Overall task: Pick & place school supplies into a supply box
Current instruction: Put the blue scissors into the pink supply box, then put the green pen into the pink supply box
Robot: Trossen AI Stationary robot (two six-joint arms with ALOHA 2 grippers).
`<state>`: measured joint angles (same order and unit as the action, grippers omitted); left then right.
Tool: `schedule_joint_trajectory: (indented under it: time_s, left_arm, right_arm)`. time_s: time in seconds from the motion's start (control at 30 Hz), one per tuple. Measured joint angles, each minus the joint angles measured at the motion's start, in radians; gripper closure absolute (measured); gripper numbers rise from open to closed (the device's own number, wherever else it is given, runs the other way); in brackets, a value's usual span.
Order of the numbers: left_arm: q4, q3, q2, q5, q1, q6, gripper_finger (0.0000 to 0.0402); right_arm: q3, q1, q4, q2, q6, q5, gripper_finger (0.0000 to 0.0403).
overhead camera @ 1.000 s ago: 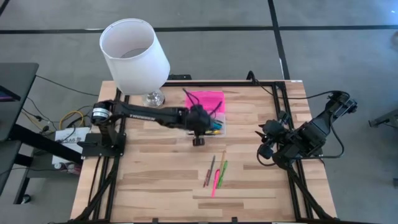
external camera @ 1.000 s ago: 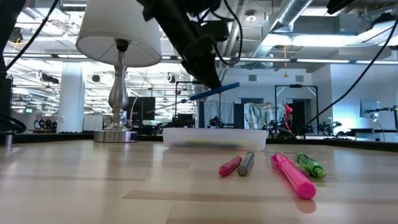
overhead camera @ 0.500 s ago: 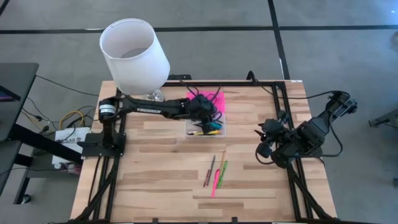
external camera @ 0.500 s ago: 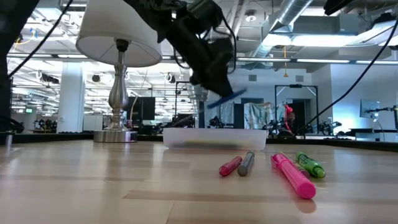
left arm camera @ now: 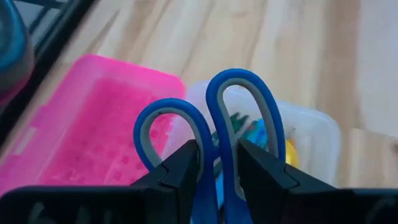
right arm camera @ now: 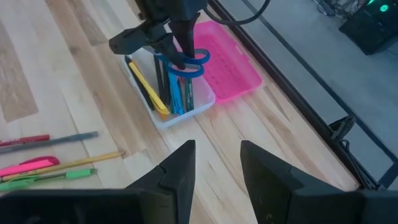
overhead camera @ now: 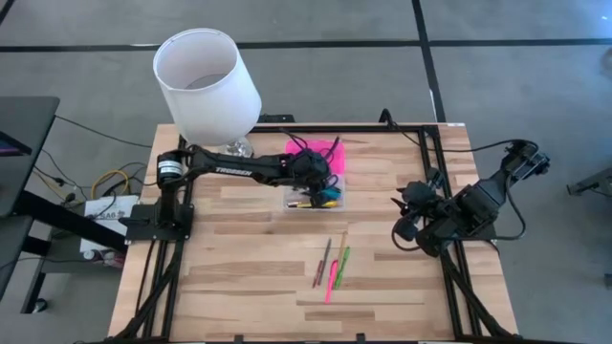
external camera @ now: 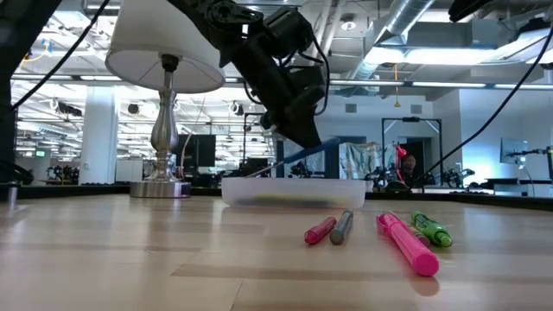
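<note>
A pale wooden worktop [overhead camera: 239,258] carries a white lamp [overhead camera: 206,86] in an open workshop. The left gripper [left arm camera: 216,163] has moved back over the box [right arm camera: 180,102], lower than a second ago, clamped on blue scissors [left arm camera: 217,124] above the pens inside. The right gripper [right arm camera: 217,165] waits apart at the right edge. Five loose pens [overhead camera: 332,263] lie mid-worktop.

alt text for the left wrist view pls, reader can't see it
The left hand holds blue-handled scissors, handles pointing away from the camera, between its two dark fingers above the supply box. The box's clear base already holds coloured pens, and its open pink lid lies flat beside it on the wooden table.
</note>
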<state>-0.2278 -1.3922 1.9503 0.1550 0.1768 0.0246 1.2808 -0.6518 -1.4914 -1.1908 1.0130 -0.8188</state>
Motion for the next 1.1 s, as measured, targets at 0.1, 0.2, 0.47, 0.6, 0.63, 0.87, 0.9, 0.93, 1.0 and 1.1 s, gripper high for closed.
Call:
schedule_joint_trajectory:
  time_s: [0.1, 0.2, 0.47, 0.6, 0.63, 0.87, 0.9, 0.93, 1.0, 1.1]
  left_arm:
    - [0.000, 0.000, 0.000, -0.058, 0.000, -0.019, 0.0274]
    - [0.000, 0.000, 0.000, -0.065, 0.000, -0.024, 0.0249]
    - [0.001, 0.001, -0.054, -0.150, -0.006, -0.025, 0.0213]
    - [-0.039, 0.001, -0.132, -0.220, -0.032, -0.044, 0.0212]
    - [-0.059, 0.001, -0.155, -0.227, -0.041, -0.054, 0.0212]
    - [-0.295, 0.000, -0.319, -0.218, -0.108, -0.101, 0.0212]
    - [-0.342, 0.000, -0.341, -0.219, -0.117, -0.101, 0.0212]
    - [-0.384, 0.000, -0.363, -0.218, -0.127, -0.100, 0.0212]
    - [-0.482, 0.000, -0.401, -0.219, -0.144, -0.094, 0.0212]
    - [-0.647, 0.000, -0.445, -0.222, -0.166, -0.086, 0.0212]
  right_arm:
    - [0.000, 0.000, 0.000, 0.000, 0.000, -0.015, 0.0282]
    - [0.000, 0.000, 0.000, 0.000, 0.000, -0.022, 0.0282]
    - [0.000, 0.000, 0.025, 0.000, 0.008, -0.018, 0.0282]
    - [-0.035, 0.000, 0.110, 0.000, 0.000, -0.004, 0.0282]
    - [-0.051, 0.000, 0.138, 0.000, 0.000, 0.008, 0.0282]
    - [-0.183, 0.011, 0.480, -0.005, 0.000, 0.065, 0.0282]
    - [-0.205, 0.016, 0.547, -0.010, 0.000, 0.073, 0.0282]
    - [-0.225, 0.026, 0.604, -0.018, 0.000, 0.089, 0.0282]
    - [-0.261, 0.046, 0.689, -0.048, 0.003, 0.138, 0.0282]
    - [-0.288, 0.082, 0.782, -0.119, 0.048, 0.235, 0.0282]
